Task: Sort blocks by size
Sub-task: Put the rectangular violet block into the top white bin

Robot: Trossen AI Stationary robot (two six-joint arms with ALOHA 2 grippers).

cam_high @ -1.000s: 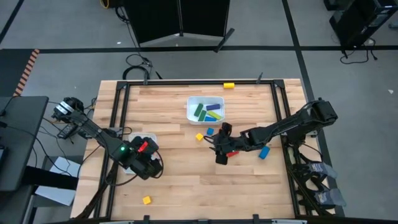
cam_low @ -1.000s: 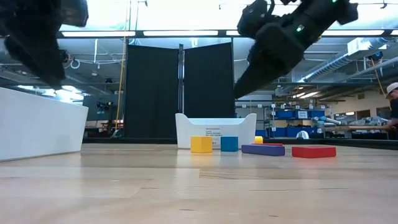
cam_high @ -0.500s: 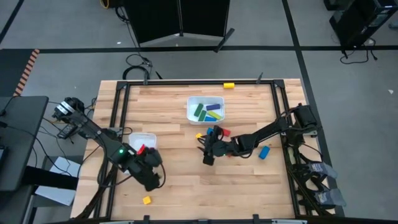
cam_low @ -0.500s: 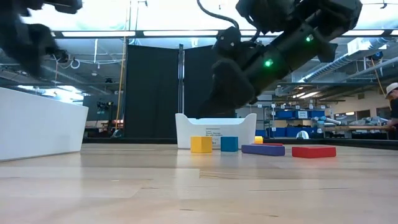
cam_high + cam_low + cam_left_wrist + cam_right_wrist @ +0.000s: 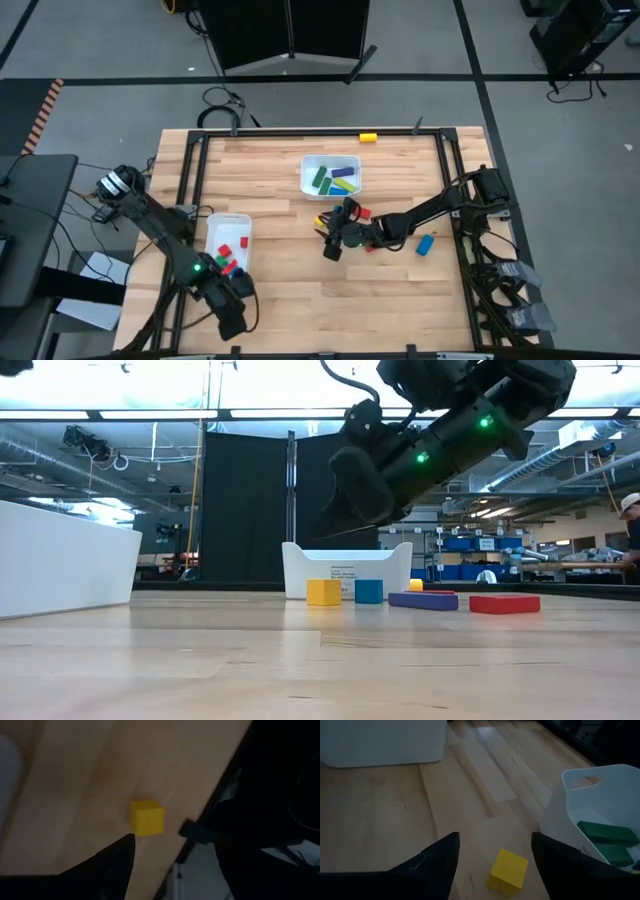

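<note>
My left gripper (image 5: 232, 318) is open near the table's front left, over a yellow cube (image 5: 147, 818) that shows only in the left wrist view, just beyond the fingertips. My right gripper (image 5: 329, 234) is open at mid-table, above the wood. Its fingers frame another yellow cube (image 5: 509, 870) (image 5: 320, 220) without touching it. A blue cube (image 5: 338, 211), a red bar (image 5: 504, 603) and a blue bar (image 5: 425, 244) lie flat nearby. Red and green cubes lie in the left white tray (image 5: 213, 228). Green, blue and yellow bars lie in the far white tray (image 5: 305, 180).
A yellow block (image 5: 368, 137) sits just inside the frame at the table's far edge. The black frame rails (image 5: 190, 180) run along the table's sides. Bare wood lies between the two trays and along the near edge.
My left gripper has gone from over the left tray toward the table's near edge and now hangs over the front-left yellow cube. My right gripper has gone toward the table's left and come lower, close to the mid-table yellow cube.
</note>
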